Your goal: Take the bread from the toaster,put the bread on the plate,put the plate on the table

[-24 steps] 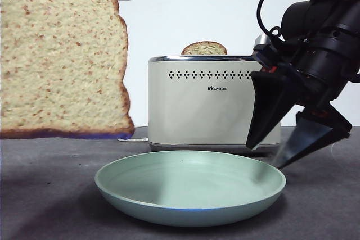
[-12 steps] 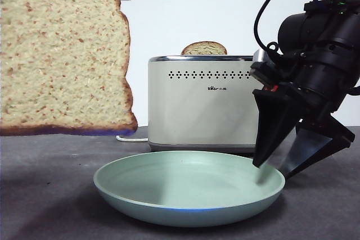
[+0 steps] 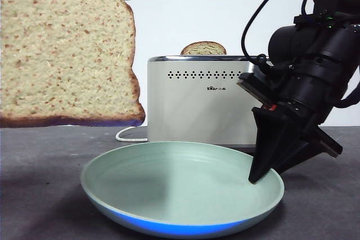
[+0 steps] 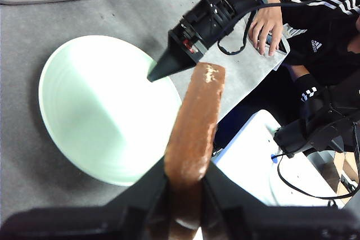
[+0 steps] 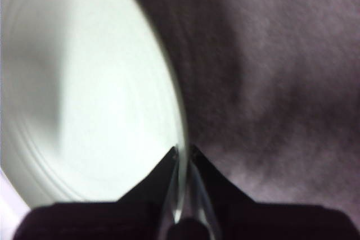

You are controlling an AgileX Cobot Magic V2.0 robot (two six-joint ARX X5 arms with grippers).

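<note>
The left gripper (image 4: 185, 186) clamps the speckled, brown-crusted wholemeal bread slice (image 3: 64, 49) aloft, while the right gripper (image 5: 183, 153) pinches the smooth, ringed mint-green plate's (image 3: 169, 226) tilted rim.

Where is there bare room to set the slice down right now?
The plate bowl is bare from its middle to the side away from the right tool, which pinches the rim. Bare table lies beside the plate, under the bread held by the left tool. It is crowded between plate and toaster.

Smooth glazed plate (image 3: 140, 195), porous bread (image 3: 62, 49), chrome-rimmed toaster (image 3: 197, 105), matt table (image 3: 39, 195).
</note>
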